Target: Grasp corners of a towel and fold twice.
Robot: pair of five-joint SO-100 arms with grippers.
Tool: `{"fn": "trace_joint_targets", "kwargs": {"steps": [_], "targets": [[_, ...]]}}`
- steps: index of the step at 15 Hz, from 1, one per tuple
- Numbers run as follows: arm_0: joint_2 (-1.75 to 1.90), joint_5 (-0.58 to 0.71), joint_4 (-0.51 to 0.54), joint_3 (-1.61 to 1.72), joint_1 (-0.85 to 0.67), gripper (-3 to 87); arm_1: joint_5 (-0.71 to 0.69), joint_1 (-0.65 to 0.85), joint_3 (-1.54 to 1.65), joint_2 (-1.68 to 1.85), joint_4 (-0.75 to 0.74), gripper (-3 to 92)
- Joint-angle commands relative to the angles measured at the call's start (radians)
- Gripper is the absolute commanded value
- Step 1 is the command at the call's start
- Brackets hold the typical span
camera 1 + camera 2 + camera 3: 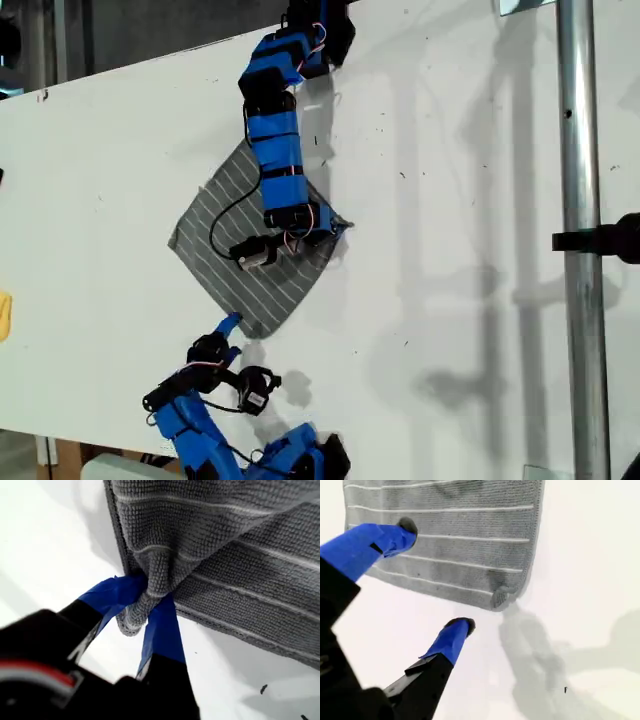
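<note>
While pole [583,250] stands aside, towel [225,555] corner seemingly pinched.

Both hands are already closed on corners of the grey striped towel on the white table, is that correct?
Not quite. Only my first hand is closed on a towel corner, as the first wrist view shows. In the second wrist view my second hand is open, its fingers spread near another corner.

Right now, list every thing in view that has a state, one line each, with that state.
towel: lying mostly flat on the table, one corner pinched and bunched.
pinched corner: held between the jaws of my first gripper.
free corner: flat on the table, ungrasped.
my first gripper: shut on the towel.
my second gripper: open, near the free corner, holding nothing.
</note>
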Motion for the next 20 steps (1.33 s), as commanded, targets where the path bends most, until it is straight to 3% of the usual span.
{"fn": "trace_joint_targets", "kwargs": {"steps": [1, 8, 9, 11, 13, 20], "targets": [[-0.153, -0.006, -0.055, -0.052, 0.014, 30.8, 0.014, -0.014, -0.018, 0.051, -0.011, -0.2], [-0.483, -0.061, -0.089, -0.187, -0.008, 27.2, 0.025, -0.029, -0.008, 0.061, -0.017, -0.2], [-0.523, -0.066, -0.078, -0.212, -0.012, 23.7, 0.026, -0.031, -0.003, 0.064, -0.017, -0.2], [-0.548, -0.072, -0.054, -0.244, -0.017, 3.3, 0.032, -0.034, 0.006, 0.067, -0.017, -0.2], [-0.525, -0.091, -0.043, -0.244, -0.005, -2.6, 0.034, -0.035, 0.009, 0.071, -0.017, -0.2], [-0.258, -0.239, 0.186, -0.264, 0.225, -1.8, 0.097, -0.095, 0.100, 0.230, 0.049, -0.2]]}}
